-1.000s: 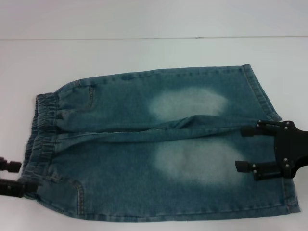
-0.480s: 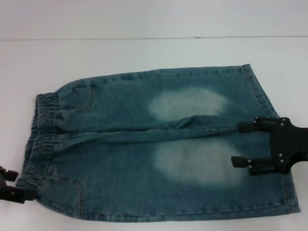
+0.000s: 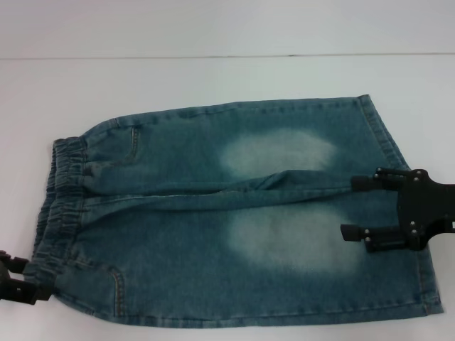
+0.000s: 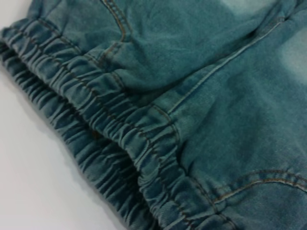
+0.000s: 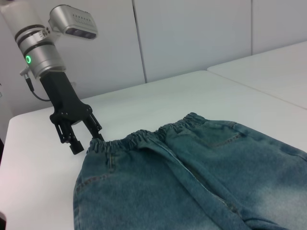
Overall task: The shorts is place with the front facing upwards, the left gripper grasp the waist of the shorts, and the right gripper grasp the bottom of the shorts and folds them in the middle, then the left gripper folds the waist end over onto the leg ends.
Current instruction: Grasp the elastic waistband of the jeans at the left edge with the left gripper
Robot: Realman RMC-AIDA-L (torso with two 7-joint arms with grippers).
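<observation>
The shorts [image 3: 234, 213] lie flat on my white worktop [image 3: 213, 78], front up, their long axis running across the head view: the gathered elastic waist [image 3: 60, 206] points to the left of the frame, the leg ends [image 3: 398, 213] to the right. They fill the lower middle of that view, their near edge close to the frame's bottom edge. Bare worktop stretches along the upper part of the frame and left of the waistband.

My left claw [image 3: 18, 280] sits at the lower left, at the near corner of the waist, its fingers apart with that corner between them. My right claw [image 3: 362, 207] hovers over the leg ends at centre right, fingers spread wide and clamped on nothing.

The denim is blue with two pale faded thigh patches [image 3: 281, 153], a centre seam between them and orange stitching at the pockets.
</observation>
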